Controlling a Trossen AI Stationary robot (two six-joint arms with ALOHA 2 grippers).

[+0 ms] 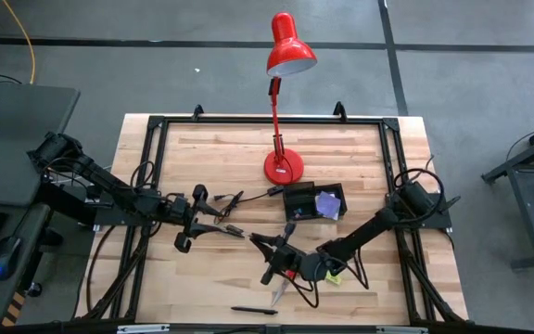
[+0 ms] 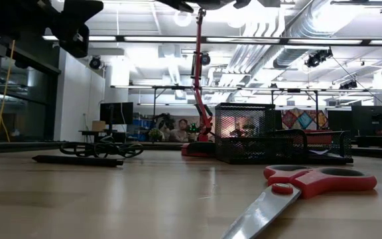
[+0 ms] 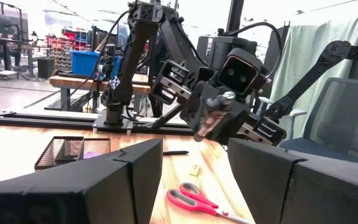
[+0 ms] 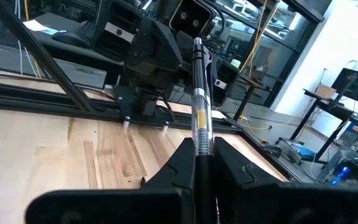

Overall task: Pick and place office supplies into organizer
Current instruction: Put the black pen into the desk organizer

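Note:
My right gripper (image 1: 267, 247) hangs over the table's middle, shut on a thin pen (image 4: 200, 106) with a clear and silver barrel. The pen's rear end points at my left gripper (image 1: 224, 221), which stands open a short way to the left, with nothing between its fingers (image 3: 135, 171). Red-handled scissors (image 1: 284, 280) lie flat on the table under the right gripper. A black pen (image 1: 254, 311) lies near the front edge, and a yellow-green piece (image 1: 334, 276) lies by the right arm. The black organizer (image 1: 304, 197) stands right of the lamp base with a purple pad (image 1: 327, 202) inside. My right gripper pinches the pen's front part (image 4: 202, 144) between its two fingers. The pen runs along the fingers and sticks out forward past their tips, toward the left gripper. It is lifted clear of the table, above the scissors.
A red desk lamp (image 1: 284, 167) stands at the table's far middle, its base next to the organizer. A thin black cable (image 1: 253, 195) lies left of the organizer. Black metal rails (image 1: 156, 125) frame the table's edges. Bare wood shows at the far left and near left.

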